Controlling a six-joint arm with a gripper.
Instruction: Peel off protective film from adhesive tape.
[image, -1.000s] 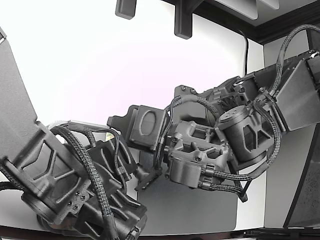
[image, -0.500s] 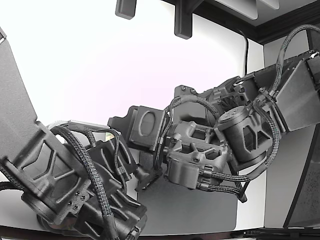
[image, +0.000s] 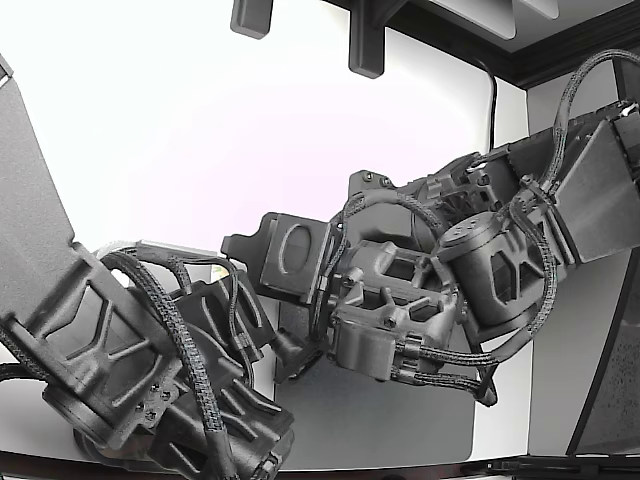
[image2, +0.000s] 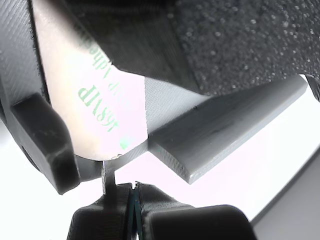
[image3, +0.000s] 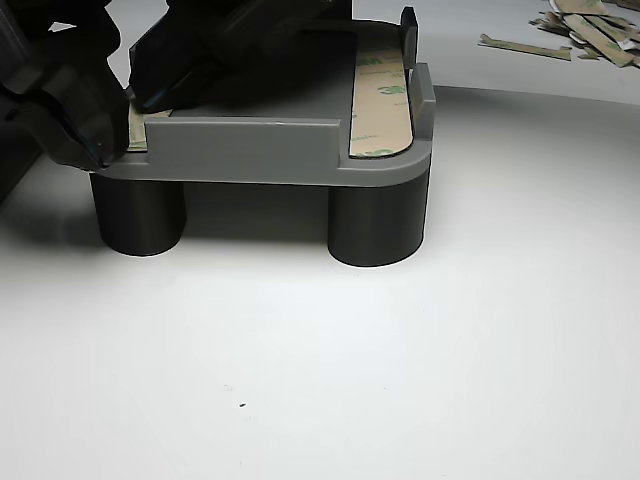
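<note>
The adhesive tape (image2: 95, 100), pale with green print, lies in a grey fixture (image2: 220, 130). A thin tab of its protective film (image2: 108, 176) sticks out at the strip's end and runs down into my gripper (image2: 134, 200), whose two dark fingertips are pressed together on it. In the other view the gripper (image3: 128, 98) sits at the fixture's (image3: 250, 150) left corner, over the end of a tape strip (image3: 137, 128). A second strip (image3: 380, 95) lies in the fixture's right-hand slot. The exterior view shows only the arm bodies (image: 400, 300); the fingertips are hidden.
The fixture stands on round dark legs (image3: 378, 220) on a white table (image3: 320, 380). A pile of peeled film pieces (image3: 590, 25) lies at the far right in the other view. A second arm (image: 130, 360) fills the exterior view's lower left.
The arm's wrist has shifted slightly toward the exterior view's right and down. The other arm has not moved.
</note>
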